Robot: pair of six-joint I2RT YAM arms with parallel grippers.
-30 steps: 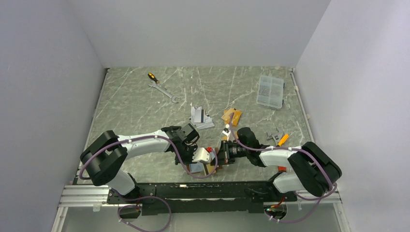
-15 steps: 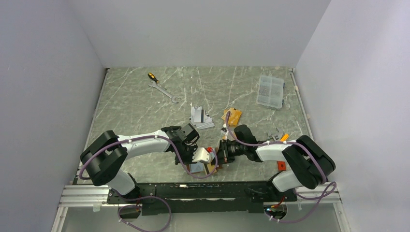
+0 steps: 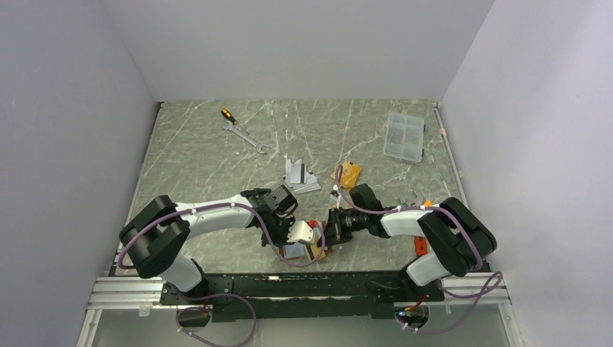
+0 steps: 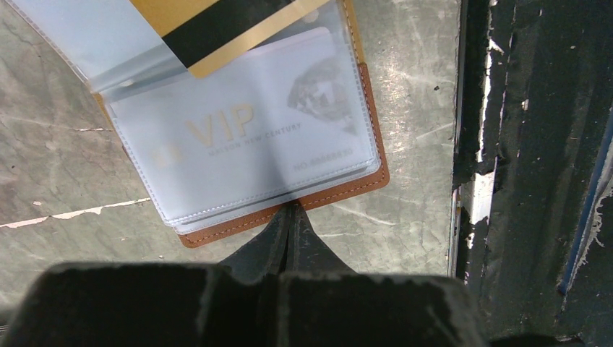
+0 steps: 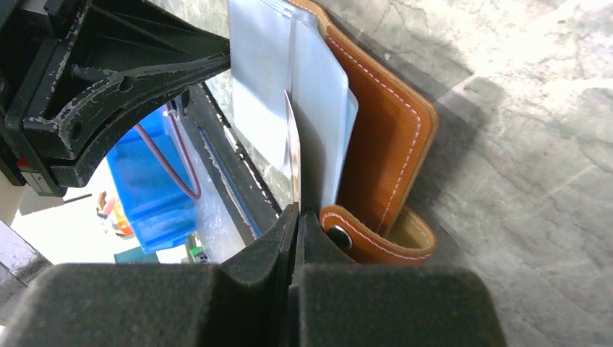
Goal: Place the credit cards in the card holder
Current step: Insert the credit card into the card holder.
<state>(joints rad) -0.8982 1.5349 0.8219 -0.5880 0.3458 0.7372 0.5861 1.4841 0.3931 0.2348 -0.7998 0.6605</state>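
Two closed claws work at the near edge of the table [image 3: 195, 166]: the left gripper [image 4: 293, 217] pinches the rim of the open tan-brown leather card holder [image 4: 377, 170]; the right gripper [image 5: 296, 217] clamps a gold-orange plastic card [image 4: 217, 29], dark-striped, seemingly partly inside a clear plastic sleeve [image 4: 246, 137]. Risk: a tilted card could snag the sleeve mouth, buckling it or dragging the holder free.

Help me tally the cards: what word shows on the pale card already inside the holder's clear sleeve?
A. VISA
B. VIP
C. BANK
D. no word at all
B: in the left wrist view the pale card, seen through the card holder's clear plastic, reads VIP in gold letters.
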